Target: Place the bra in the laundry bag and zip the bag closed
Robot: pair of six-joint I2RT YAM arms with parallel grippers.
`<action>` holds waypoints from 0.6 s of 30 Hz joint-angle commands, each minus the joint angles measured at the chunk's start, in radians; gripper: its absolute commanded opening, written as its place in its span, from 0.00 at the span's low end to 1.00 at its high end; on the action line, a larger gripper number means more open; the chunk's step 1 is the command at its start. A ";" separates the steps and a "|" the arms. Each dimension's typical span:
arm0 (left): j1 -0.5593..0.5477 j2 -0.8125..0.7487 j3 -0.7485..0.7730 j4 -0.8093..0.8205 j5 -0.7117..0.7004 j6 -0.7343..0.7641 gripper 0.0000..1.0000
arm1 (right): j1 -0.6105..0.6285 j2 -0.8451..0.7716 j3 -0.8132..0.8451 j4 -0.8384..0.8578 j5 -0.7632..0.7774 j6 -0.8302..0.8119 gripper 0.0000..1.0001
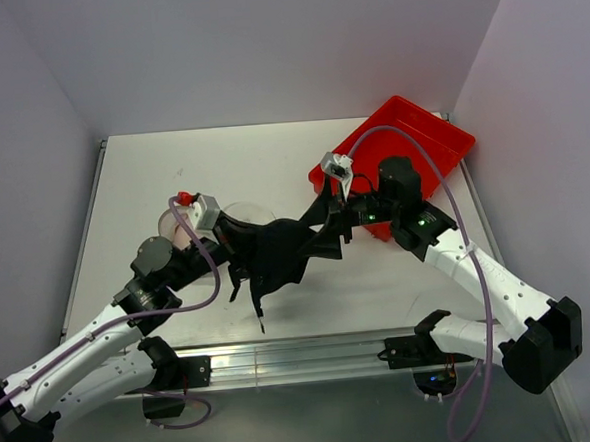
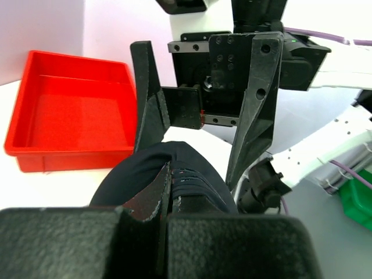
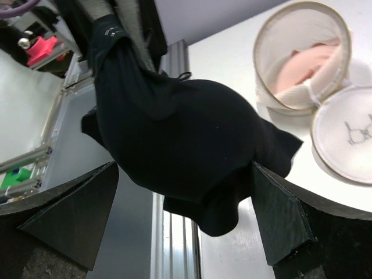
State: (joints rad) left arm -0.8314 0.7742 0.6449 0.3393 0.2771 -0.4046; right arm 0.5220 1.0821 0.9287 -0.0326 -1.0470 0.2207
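Observation:
The black bra (image 1: 275, 254) hangs above the table between my two grippers. My left gripper (image 1: 236, 235) is shut on one end of it; in the left wrist view the fabric (image 2: 174, 174) is pinched between my fingers (image 2: 139, 209). My right gripper (image 1: 322, 233) is open, with its jaws either side of the bra's cup (image 3: 174, 128) and not closed on it. The white mesh laundry bag (image 3: 299, 55) lies open on its side on the table with something pink inside. Its round lid (image 3: 349, 133) with a dark squiggle lies flat beside it. In the top view the bag (image 1: 171, 229) is partly hidden behind my left arm.
A red plastic tray (image 1: 421, 143) stands at the back right, also showing in the left wrist view (image 2: 70, 110). An aluminium rail (image 1: 303, 353) runs along the table's near edge. White walls enclose the table on three sides.

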 commanded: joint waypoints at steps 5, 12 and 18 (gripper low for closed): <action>-0.005 -0.033 0.010 0.079 0.125 -0.007 0.00 | 0.085 0.007 0.022 -0.036 0.024 -0.073 1.00; -0.006 -0.049 0.010 0.047 0.122 -0.003 0.00 | 0.156 -0.036 0.013 -0.009 -0.004 -0.101 0.60; -0.006 -0.079 -0.005 0.027 0.093 -0.014 0.01 | 0.154 -0.113 0.015 -0.053 0.073 -0.121 0.01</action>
State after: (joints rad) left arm -0.8330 0.7132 0.6430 0.3500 0.3763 -0.4091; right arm 0.6704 1.0191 0.9157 -0.0784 -1.0187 0.1291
